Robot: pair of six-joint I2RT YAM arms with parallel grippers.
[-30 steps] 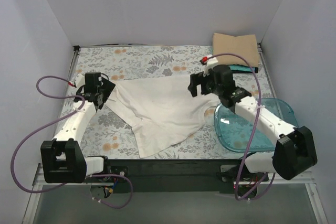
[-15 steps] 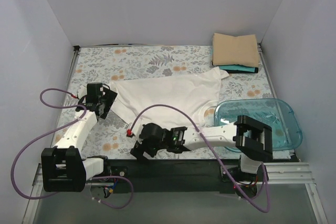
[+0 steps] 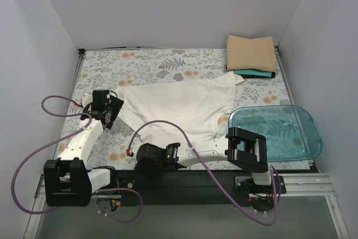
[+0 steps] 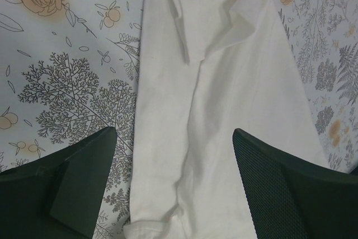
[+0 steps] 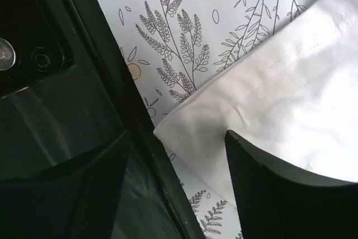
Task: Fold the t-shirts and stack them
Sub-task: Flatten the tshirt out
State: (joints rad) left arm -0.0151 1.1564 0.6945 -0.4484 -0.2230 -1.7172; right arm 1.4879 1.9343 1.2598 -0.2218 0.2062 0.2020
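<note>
The off-white t-shirt (image 3: 179, 104) lies spread flat in the middle of the floral table cover. My left gripper (image 3: 112, 111) is open over the shirt's left sleeve. In the left wrist view the cloth (image 4: 184, 82) runs between the two black fingers (image 4: 72, 183), and that gripper (image 4: 174, 132) is empty. My right gripper (image 3: 144, 159) is low at the table's near edge. In the right wrist view it (image 5: 178, 135) is open around the shirt's hem corner (image 5: 184, 124). A folded tan shirt (image 3: 251, 52) lies on a teal one (image 3: 254, 73) at the back right.
The clear blue plastic tub (image 3: 279, 132) stands at the right, next to the shirt's right side. The black front rail of the table (image 5: 112, 82) runs right beside my right gripper. White walls close in the table on three sides.
My right arm has swung from the shirt's back right to the near edge and now sits at the hem corner. The shirt lies much as before. My left gripper has hardly moved.
</note>
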